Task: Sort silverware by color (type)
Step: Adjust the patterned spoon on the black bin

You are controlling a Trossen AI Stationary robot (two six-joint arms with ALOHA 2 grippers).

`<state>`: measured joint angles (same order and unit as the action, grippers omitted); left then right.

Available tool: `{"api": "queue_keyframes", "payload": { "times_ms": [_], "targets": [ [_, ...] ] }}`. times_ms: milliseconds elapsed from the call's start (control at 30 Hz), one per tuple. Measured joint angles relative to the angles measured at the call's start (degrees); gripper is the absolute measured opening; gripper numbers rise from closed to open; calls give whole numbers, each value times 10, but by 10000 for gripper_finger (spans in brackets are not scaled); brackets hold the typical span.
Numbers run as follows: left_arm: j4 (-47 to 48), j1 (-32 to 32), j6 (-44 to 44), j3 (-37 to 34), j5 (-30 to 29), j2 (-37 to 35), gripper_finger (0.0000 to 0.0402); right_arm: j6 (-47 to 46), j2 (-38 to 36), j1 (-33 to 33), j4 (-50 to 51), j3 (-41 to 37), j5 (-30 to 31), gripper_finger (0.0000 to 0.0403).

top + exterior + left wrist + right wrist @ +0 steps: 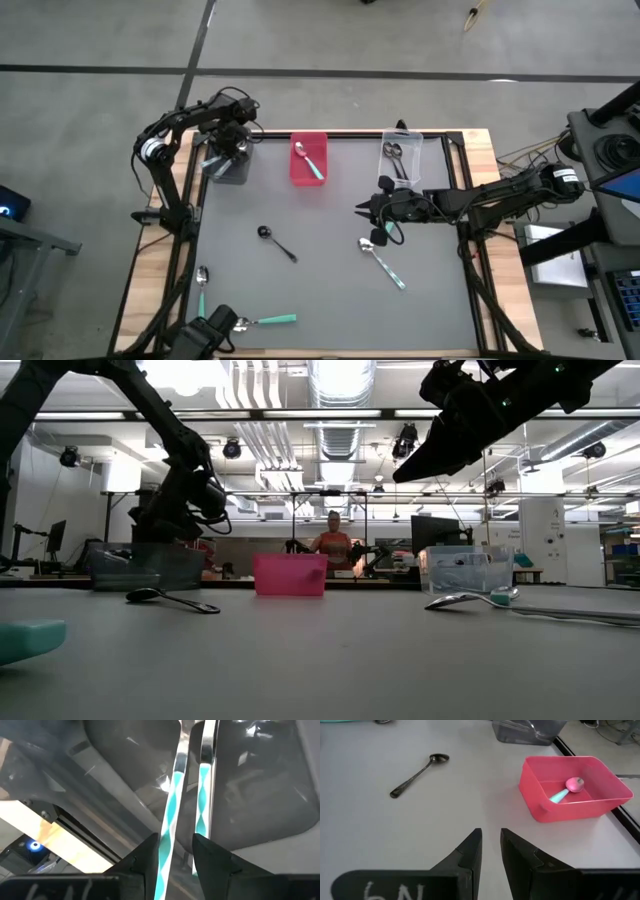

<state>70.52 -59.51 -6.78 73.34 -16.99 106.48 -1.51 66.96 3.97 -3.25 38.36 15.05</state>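
Nearest you, left gripper (pixel 172 851) released around a patterned spoon (pixel 170 815): light, stiff, slippery; pinch mid-handle.

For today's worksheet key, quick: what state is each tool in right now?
Left tool: open above the grey bin, holding nothing that can be seen.
Right tool: empty, fingers nearly together, above the table.

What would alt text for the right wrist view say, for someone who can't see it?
The right hand hangs empty above the grey table, its two dark fingers slightly apart. Ahead sits a pink bin holding one teal-handled spoon; a dark spoon lies loose on the table, and a grey bin stands beyond.
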Motion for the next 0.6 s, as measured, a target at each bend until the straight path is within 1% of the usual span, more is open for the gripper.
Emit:
{"api": "queue_keyframes", "payload": {
  "times_ms": [167,333,500,600],
  "targets": [
    [-5,0,3,-4,0,0,100,0,0,0,0,0,0,61],
    [-12,0,3,-23,0,0,95,0,0,0,0,0,0,61],
    [-16,0,3,-32,0,0,70,0,0,0,0,0,0,61],
    [-15,0,3,-31,-1,0,48,0,0,0,0,0,0,61]
  ]
}}
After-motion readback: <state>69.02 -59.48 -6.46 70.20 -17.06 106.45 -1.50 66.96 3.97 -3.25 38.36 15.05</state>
